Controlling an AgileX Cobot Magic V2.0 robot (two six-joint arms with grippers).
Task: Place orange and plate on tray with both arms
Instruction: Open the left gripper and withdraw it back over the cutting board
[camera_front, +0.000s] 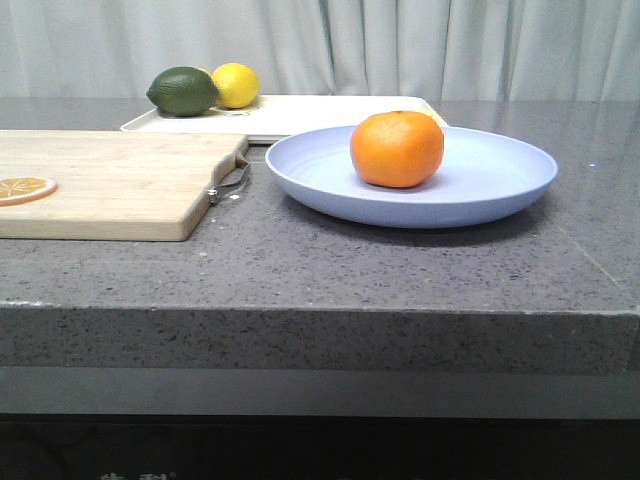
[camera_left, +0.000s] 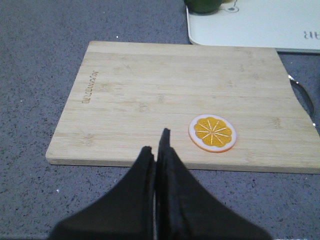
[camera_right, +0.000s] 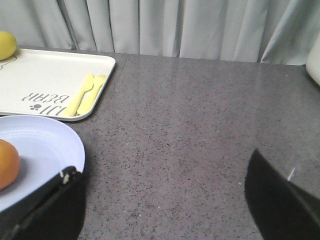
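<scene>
The orange (camera_front: 397, 148) sits on the lavender-blue plate (camera_front: 500, 175) on the grey counter, in front of the cream-white tray (camera_front: 300, 112). Neither arm shows in the front view. In the left wrist view my left gripper (camera_left: 156, 142) is shut and empty, its tips over the near edge of the wooden cutting board. In the right wrist view my right gripper (camera_right: 162, 167) is open and empty over bare counter; its one finger is beside the plate's rim (camera_right: 60, 140), with the orange (camera_right: 7, 162) at the frame's edge. The tray (camera_right: 45, 80) lies beyond the plate.
A wooden cutting board (camera_front: 110, 180) with a metal handle (camera_front: 232, 178) lies left of the plate, carrying a flat orange slice (camera_left: 212, 133). A green lime (camera_front: 183, 91) and yellow lemon (camera_front: 235, 85) rest on the tray's far left. Yellow cutlery (camera_right: 87, 95) lies on the tray's right end.
</scene>
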